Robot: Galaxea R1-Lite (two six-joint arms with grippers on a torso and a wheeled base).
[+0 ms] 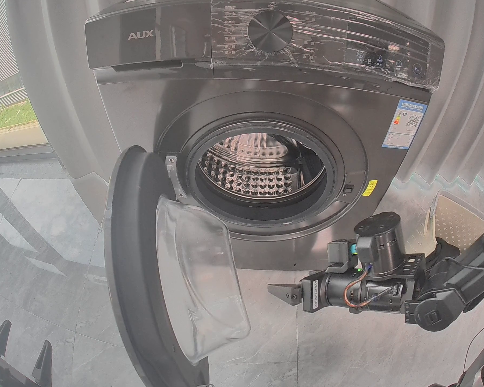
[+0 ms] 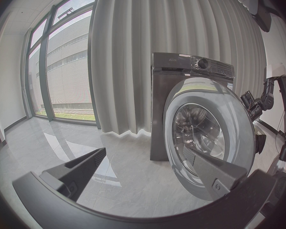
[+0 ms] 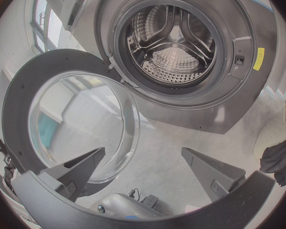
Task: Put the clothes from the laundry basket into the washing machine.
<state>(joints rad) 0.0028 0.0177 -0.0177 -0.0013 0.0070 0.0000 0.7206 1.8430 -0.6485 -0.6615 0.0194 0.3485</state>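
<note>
- right gripper (image 3: 142,151): fingers spread wide, nothing between them. It sits low before the washing machine (image 1: 263,108), below and right of the opening, and points across the front toward the door side.
- right arm (image 1: 446,291): roughly level. It comes in from the machine's right side and passes in front of the basket.
- left gripper (image 2: 146,150): fingers also wide, holding nothing. It is low and well out from the machine's front on the left, beyond the open door and facing the door's outer face.
- door (image 1: 129,243): swung open on the machine's left hinge, with the clear window bowl bulging toward the right gripper.
- drum (image 1: 258,167): bare perforated steel wall and lifter ribs show through the opening.
- laundry basket (image 1: 454,221): cream and perforated, on the floor near the machine's right front corner.
- dark garment (image 3: 279,159): hangs over the basket's rim, outside the machine and well apart from the opening. Cannot tell what else is in the basket.
</note>
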